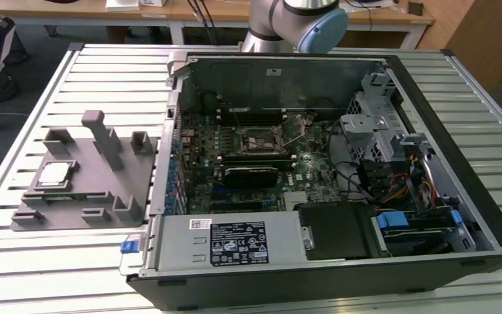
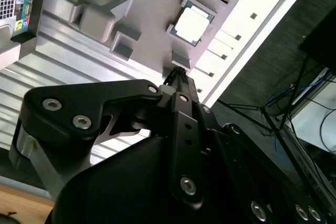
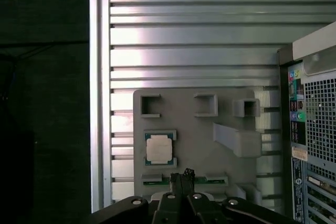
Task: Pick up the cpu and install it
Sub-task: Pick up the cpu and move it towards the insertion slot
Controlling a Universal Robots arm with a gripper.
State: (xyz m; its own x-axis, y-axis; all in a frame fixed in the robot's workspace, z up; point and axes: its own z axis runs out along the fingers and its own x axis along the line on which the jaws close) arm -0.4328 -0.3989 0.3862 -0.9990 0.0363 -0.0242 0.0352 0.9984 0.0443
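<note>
The cpu (image 1: 55,172) is a small silver square lying flat in a recess of the grey tray (image 1: 85,180), at the exterior view's left. Both wrist views look down on it from well above: cpu (image 2: 192,25) on tray (image 2: 152,3), cpu (image 3: 159,148) on tray (image 3: 194,135). My gripper (image 3: 182,174) hangs high over the tray's edge, apart from the chip, its dark fingertips (image 2: 178,74) pressed together with nothing between them. The black square socket (image 1: 260,139) sits on the motherboard inside the open computer case (image 1: 460,163).
Upright blocks (image 1: 102,137) stand on the tray around the chip. The case holds a power supply (image 1: 225,242), drive cage and cables (image 1: 391,176). The slatted metal table (image 1: 102,72) ends near the tray (image 3: 100,103). The arm's base (image 1: 295,19) is behind the case.
</note>
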